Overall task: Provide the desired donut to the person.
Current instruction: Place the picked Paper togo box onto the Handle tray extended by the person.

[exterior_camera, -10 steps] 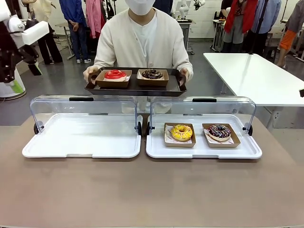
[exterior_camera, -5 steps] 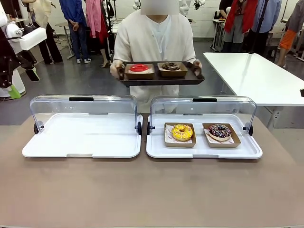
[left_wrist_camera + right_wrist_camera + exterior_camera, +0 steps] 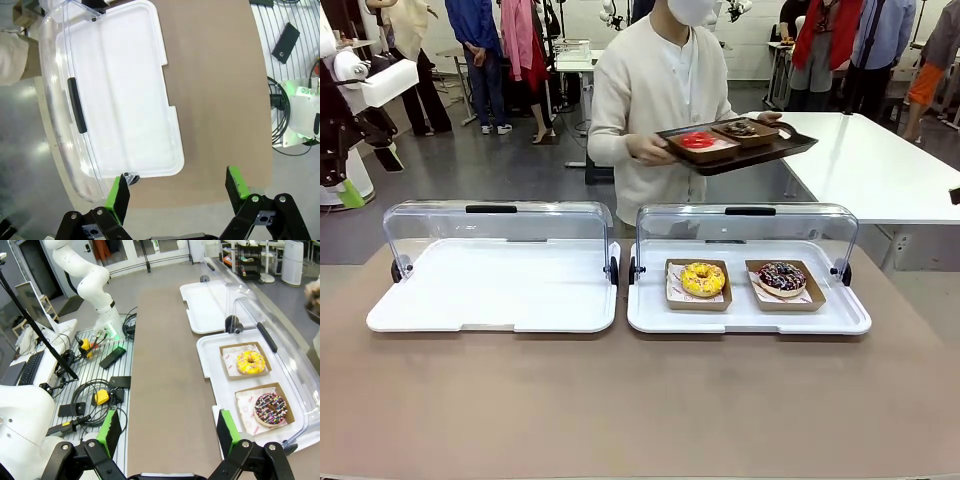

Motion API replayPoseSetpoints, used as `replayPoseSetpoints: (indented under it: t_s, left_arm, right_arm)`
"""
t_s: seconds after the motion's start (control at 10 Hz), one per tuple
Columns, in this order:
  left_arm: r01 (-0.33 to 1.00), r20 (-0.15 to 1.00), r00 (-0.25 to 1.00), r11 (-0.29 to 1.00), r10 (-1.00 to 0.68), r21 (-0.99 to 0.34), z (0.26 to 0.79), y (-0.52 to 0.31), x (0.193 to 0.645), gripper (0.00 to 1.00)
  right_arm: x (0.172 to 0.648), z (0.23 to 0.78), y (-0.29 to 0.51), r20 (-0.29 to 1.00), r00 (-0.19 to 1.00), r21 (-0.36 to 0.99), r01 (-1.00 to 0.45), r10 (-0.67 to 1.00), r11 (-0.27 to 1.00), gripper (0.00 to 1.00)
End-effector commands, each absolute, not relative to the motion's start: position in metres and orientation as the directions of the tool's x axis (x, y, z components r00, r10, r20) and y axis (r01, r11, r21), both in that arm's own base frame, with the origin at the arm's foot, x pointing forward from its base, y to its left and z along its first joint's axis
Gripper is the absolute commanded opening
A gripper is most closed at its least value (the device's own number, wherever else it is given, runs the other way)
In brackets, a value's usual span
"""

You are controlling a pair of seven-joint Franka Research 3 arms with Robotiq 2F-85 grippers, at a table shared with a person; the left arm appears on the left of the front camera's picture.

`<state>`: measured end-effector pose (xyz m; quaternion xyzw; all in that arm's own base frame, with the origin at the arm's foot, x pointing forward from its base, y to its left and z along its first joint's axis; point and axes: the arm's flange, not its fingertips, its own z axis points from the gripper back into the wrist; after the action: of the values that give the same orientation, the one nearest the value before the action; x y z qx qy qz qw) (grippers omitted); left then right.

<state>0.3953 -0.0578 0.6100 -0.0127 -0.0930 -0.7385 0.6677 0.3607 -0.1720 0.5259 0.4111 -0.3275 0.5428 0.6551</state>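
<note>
From the front, the person in a cream cardigan (image 3: 655, 95) stands behind the brown bench (image 3: 640, 400), turned toward the white side table and holding a dark rectangular tray (image 3: 740, 148) that carries a red-glazed donut (image 3: 698, 140) and a chocolate donut (image 3: 740, 128), each in a brown cardboard box. The right white display tray with a raised clear lid (image 3: 748, 315) holds a yellow-iced donut (image 3: 703, 278) and a chocolate donut with coloured sprinkles (image 3: 782, 276); the left white display tray (image 3: 492, 310) is bare. The left wrist view looks straight down on that bare tray, with the left gripper (image 3: 177, 192) spread wide and holding nothing. The right wrist view adds cables and controllers on a grated platform beside the bench; the right gripper (image 3: 167, 432) is likewise wide and holding nothing. No writing is legible.
</note>
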Motion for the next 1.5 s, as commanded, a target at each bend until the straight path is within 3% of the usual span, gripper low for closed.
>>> replayPoseSetpoints:
  t_s: [0.0, 0.2, 0.3, 0.5, 0.7, 0.8, 1.0, 1.2, 1.4]
  left_arm:
    - [0.989, 0.144, -0.107, -0.089, -0.984, 0.122, 0.611, -0.057, 0.396, 1.0]
    - [0.989, 0.143, -0.108, -0.091, -0.984, 0.12, 0.61, -0.058, 0.395, 1.0]
    - [0.993, 0.27, -0.093, -0.07, -0.958, 0.095, 0.607, -0.032, 0.402, 1.0]
    - [0.982, 0.5, -0.147, -0.187, -0.854, -0.031, 0.625, 0.024, 0.432, 1.0]
    - [0.97, 0.704, -0.128, -0.237, -0.698, -0.058, 0.609, 0.086, 0.429, 1.0]
    - [0.957, 0.748, -0.149, -0.285, -0.646, -0.056, 0.602, 0.113, 0.44, 1.0]
    - [0.973, 0.756, -0.194, -0.222, -0.625, 0.066, 0.567, 0.161, 0.453, 1.0]
    - [0.977, 0.717, -0.18, -0.036, -0.674, 0.211, 0.536, 0.189, 0.452, 1.0]
    - [0.964, 0.701, -0.163, 0.04, -0.695, 0.264, 0.524, 0.206, 0.448, 1.0]
  right_arm:
    - [0.36, 0.526, -0.171, 0.88, 0.19, 0.178, -0.982, 0.435, 0.067, 1.0]
    - [0.36, 0.526, -0.171, 0.88, 0.19, 0.178, -0.982, 0.435, 0.067, 1.0]
    - [0.36, 0.526, -0.171, 0.88, 0.19, 0.178, -0.982, 0.435, 0.067, 1.0]
    - [0.36, 0.526, -0.171, 0.88, 0.19, 0.178, -0.982, 0.435, 0.067, 1.0]
    - [0.36, 0.526, -0.171, 0.88, 0.19, 0.178, -0.982, 0.435, 0.067, 1.0]
    - [0.36, 0.526, -0.171, 0.88, 0.19, 0.178, -0.982, 0.435, 0.067, 1.0]
    - [0.36, 0.526, -0.171, 0.88, 0.19, 0.178, -0.982, 0.435, 0.067, 1.0]
    - [0.36, 0.526, -0.171, 0.88, 0.19, 0.178, -0.982, 0.435, 0.067, 1.0]
    - [0.36, 0.526, -0.171, 0.88, 0.19, 0.178, -0.982, 0.435, 0.067, 1.0]
